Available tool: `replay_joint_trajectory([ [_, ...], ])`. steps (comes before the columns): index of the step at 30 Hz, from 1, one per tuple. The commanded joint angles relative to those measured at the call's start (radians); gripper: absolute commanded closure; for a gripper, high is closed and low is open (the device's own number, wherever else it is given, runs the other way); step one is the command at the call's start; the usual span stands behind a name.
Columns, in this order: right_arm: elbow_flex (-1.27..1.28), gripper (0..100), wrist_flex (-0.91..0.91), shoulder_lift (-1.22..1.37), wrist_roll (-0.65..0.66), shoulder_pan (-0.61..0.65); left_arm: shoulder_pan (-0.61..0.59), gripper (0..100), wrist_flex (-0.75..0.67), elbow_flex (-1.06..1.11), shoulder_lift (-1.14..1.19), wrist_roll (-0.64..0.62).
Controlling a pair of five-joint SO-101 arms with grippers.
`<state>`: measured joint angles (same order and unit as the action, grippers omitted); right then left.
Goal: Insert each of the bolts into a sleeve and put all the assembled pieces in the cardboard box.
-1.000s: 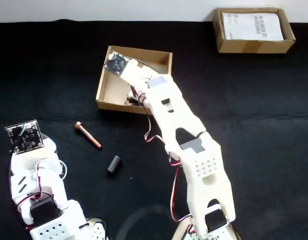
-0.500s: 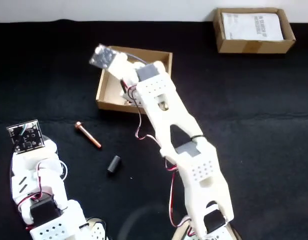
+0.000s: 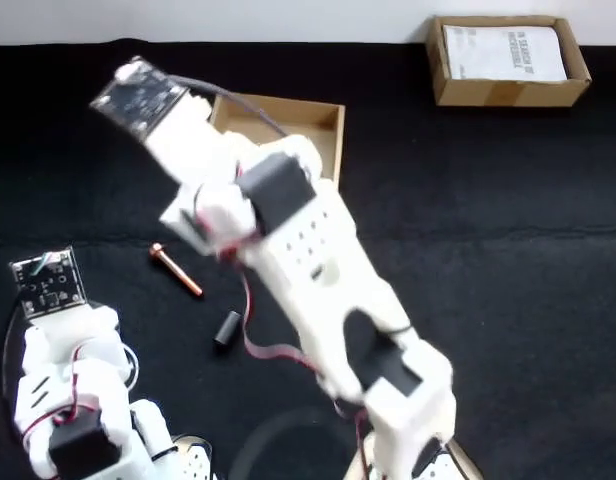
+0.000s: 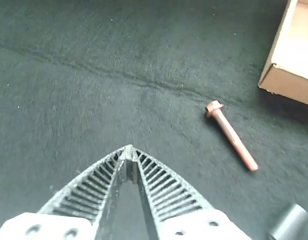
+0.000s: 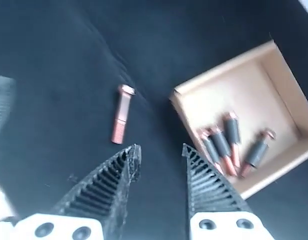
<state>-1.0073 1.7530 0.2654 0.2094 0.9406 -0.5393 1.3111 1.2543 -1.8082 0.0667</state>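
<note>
Just ahead of the right gripper (image 5: 160, 148), open and empty, lies the loose bolt (image 5: 120, 121); set your jaws crosswise at mid-shank; left gripper (image 4: 128, 149) closed, empty, sleeve (image 4: 289, 222) nearby.

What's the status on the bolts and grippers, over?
Left gripper shut, empty, short of the loose bolt. Right gripper open, empty, above the table beside the cardboard box. One sleeve loose near the bolt; assembled pieces lie in the box.
</note>
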Motion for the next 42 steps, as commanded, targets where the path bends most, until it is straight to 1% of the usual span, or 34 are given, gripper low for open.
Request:
replay_joint_trajectory([
  [1, 0.188, 88.6, 0.013, -0.206, -0.025, 0.119, -0.045, 99, 0.103, -0.124, -0.005, 0.0],
  [3, 0.363, 88.6, 0.013, -0.297, -0.028, 0.171, -0.105, 99, 0.144, -0.174, -0.005, 0.002],
  [4, 0.452, 88.6, 0.013, -0.34, -0.051, 0.194, -0.142, 99, 0.161, -0.194, -0.005, 0.002],
  [5, 0.533, 88.6, 0.005, -0.381, -0.1, 0.209, -0.185, 99, 0.176, -0.209, -0.005, 0.003],
  [8, 0.756, 88.6, -0.048, -0.489, -0.301, 0.216, -0.298, 99, 0.221, -0.24, -0.005, 0.003],
  [10, 0.885, 88.6, -0.104, -0.552, -0.382, 0.202, -0.346, 99, 0.259, -0.249, -0.004, 0.003],
  [12, 0.993, 88.6, -0.171, -0.607, -0.422, 0.177, -0.383, 99, 0.265, -0.251, -0.002, 0.003],
  [15, 1.139, 88.6, -0.277, -0.671, -0.494, 0.116, -0.403, 99, 0.265, -0.252, -0.002, 0.003],
  [20, 1.34, 88.6, -0.473, -0.72, -0.697, 0.021, -0.406, 99, 0.273, -0.271, 0.001, 0.003],
  [26, 1.472, 88.5, -0.647, -0.719, -0.848, 0.01, -0.407, 99, 0.273, -0.272, 0.001, 0.003],
  [28, 1.514, 88.3, -0.687, -0.717, -0.87, 0.024, -0.407, 99, 0.275, -0.272, 0.001, 0.003],
  [34, 1.581, 88.2, -0.769, -0.702, -0.876, 0.067, -0.407, 99, 0.275, -0.271, 0.001, 0.003],
  [42, 1.54, 88.2, -0.779, -0.489, -0.873, 0.07, -0.407, 99, 0.275, -0.269, 0.001, 0.003],
])
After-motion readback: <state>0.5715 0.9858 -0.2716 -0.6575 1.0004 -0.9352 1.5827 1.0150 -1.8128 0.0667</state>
